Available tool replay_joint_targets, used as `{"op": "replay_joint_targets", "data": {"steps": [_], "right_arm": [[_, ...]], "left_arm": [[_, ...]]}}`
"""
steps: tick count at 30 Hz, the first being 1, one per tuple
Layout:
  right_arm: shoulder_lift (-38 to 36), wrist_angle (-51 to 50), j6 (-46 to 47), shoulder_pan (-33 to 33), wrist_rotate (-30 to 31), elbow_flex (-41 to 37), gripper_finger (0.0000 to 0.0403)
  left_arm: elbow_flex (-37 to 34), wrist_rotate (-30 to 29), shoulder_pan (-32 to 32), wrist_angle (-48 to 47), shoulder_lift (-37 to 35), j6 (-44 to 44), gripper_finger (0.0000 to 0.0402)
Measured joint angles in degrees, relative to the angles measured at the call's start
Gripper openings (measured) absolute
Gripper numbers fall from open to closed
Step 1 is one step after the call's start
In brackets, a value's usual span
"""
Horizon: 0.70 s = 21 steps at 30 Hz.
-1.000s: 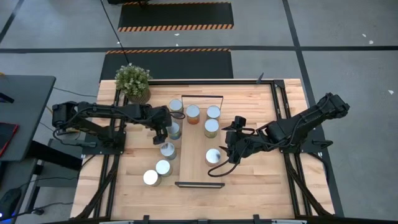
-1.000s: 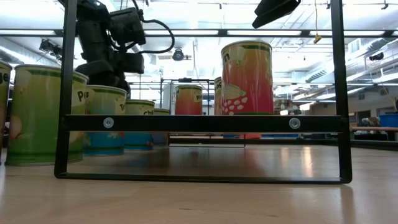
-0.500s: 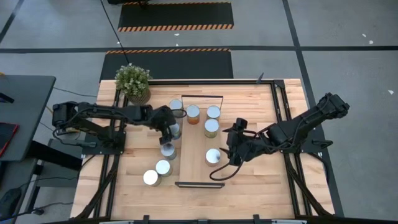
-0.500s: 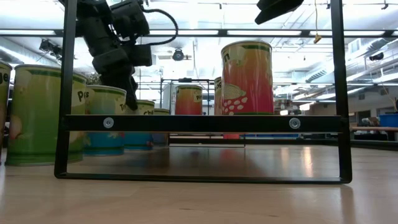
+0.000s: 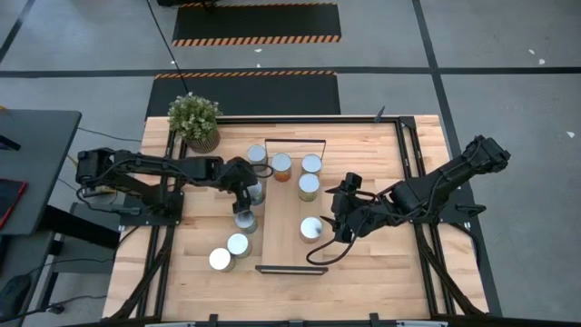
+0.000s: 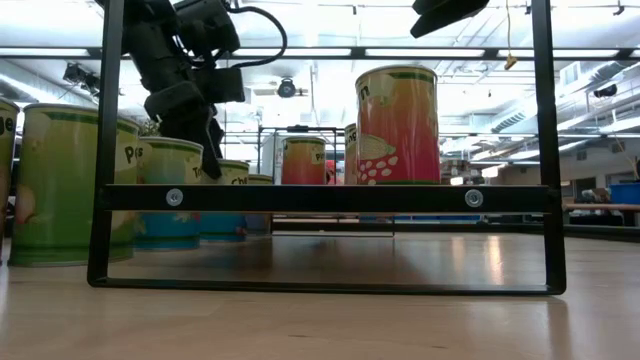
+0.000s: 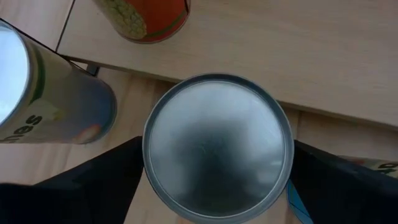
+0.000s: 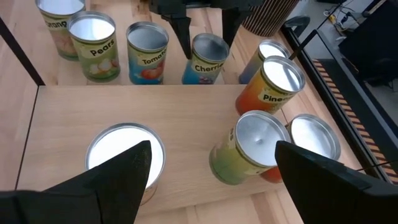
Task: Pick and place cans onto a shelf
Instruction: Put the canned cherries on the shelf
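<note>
The left tool (image 5: 243, 187) hangs spread over a silver-topped can labelled Cherries (image 5: 253, 190), just off the nine o'clock edge of the long light-wood shelf board (image 5: 286, 218) on the wooden bench (image 5: 381, 259). The right tool (image 5: 338, 211), also spread, hovers at three o'clock of a lone silver-topped can (image 5: 311, 228) standing on the shelf.

Low view: the left tool's dark fingers (image 6: 212, 140) reach down among green-labelled cans (image 6: 60, 180) behind the shelf's black end bar (image 6: 325, 198).

Left wrist view: the Cherries can's round lid (image 7: 217, 146) sits between the two fingers, with no gap to be seen at either.

Right wrist view: the lone can (image 8: 124, 155) lies beyond this tool's own left fingertip, untouched.
</note>
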Motion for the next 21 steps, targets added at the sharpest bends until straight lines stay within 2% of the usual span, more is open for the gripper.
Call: {"op": "replay_joint_targets", "data": {"steps": [7,9,15,21], "right_arm": [[0.0,0.0,-0.07,-0.02,-0.01,0.0,0.035],[0.0,-0.02,-0.07,-0.02,-0.02,0.0,0.035],[0.0,-0.05,-0.07,-0.02,-0.02,0.0,0.035],[0.0,-1.74,0.53,1.43,-0.02,0.0,0.035]], "left_arm": [[0.09,0.04,0.0,-0.23,-0.12,0.42,0.0326],[1.56,-0.32,0.0,-3.79,-0.4,1.19,0.0319],[10.85,-2.17,0.0,-16.05,-0.55,2.8,0.0326],[18.71,-1.69,-0.39,-22.3,-0.55,2.74,0.0328]]}}
